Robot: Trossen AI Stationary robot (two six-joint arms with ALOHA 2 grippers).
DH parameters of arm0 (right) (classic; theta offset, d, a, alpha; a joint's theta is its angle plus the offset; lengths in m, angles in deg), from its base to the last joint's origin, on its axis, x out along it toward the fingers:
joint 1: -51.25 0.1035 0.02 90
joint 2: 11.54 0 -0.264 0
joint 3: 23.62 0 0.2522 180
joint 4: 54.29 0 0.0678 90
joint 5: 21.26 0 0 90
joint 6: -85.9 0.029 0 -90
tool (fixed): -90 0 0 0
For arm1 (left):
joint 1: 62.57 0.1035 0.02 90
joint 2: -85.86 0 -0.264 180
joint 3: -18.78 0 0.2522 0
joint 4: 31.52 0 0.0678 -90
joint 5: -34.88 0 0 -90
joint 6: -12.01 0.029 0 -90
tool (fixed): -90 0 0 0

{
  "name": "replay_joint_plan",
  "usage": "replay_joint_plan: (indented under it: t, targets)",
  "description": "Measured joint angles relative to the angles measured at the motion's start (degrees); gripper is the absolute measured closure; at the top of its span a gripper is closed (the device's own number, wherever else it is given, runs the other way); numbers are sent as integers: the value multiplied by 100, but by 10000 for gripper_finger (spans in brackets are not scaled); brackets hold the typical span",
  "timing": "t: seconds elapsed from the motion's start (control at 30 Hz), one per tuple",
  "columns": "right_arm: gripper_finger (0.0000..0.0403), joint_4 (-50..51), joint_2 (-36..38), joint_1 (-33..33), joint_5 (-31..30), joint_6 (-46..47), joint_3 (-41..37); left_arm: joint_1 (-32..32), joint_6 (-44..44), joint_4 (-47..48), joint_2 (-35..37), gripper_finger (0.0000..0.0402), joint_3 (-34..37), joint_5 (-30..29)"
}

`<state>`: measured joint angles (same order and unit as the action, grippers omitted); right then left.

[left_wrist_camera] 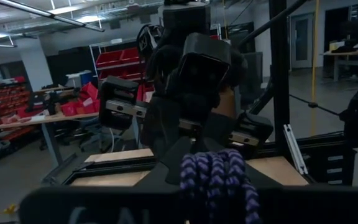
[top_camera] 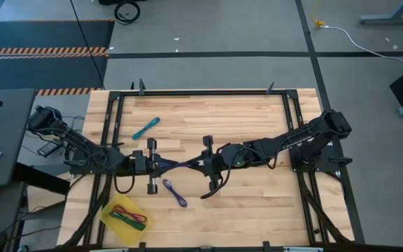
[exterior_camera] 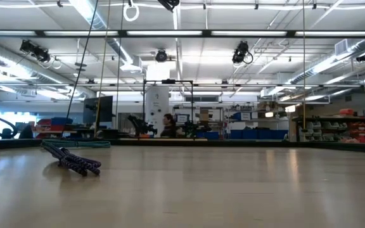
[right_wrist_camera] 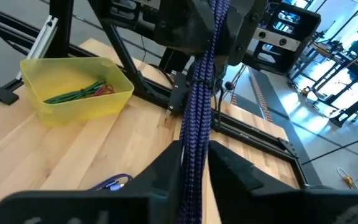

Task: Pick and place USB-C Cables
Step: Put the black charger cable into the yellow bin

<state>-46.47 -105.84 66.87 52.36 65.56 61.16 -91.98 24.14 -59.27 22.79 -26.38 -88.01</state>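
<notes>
A blue-purple USB-C cable (top_camera: 178,165) hangs stretched above the table between the two arms, its long axis running straight from one to the other. The left gripper (top_camera: 150,162) pinches one end with closed fingers and the right gripper is opening to let go of the other, probably a handover toward the yellow bin (top_camera: 109,217). Beyond the bin lie a second blue-purple cable (top_camera: 174,192) and, farther off, a teal cable (top_camera: 145,128).
</notes>
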Motion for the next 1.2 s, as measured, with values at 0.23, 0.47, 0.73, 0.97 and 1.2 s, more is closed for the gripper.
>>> replay_joint_plan:
  t: [0.23, 0.47, 0.73, 0.97, 1.2]
  targets:
    - [253, 568, 2, -3, -1, 70, 0, -2, -112, 571, 2, 367, -2, -664]
    - [213, 1757, 2, -28, -281, 88, 0, -71, -960, 2428, 17, 367, -521, -771]
    - [210, 2266, 106, -3, -1046, 121, 0, -772, -2979, 6973, 17, 367, -1903, -669]
    - [210, 2387, 420, 59, -1099, 395, 0, -1886, -3894, 8367, 13, 367, -2454, -71]
    - [213, 2412, 516, 59, -1099, 732, 0, -2814, -4621, 8449, -214, 367, -2731, 174]
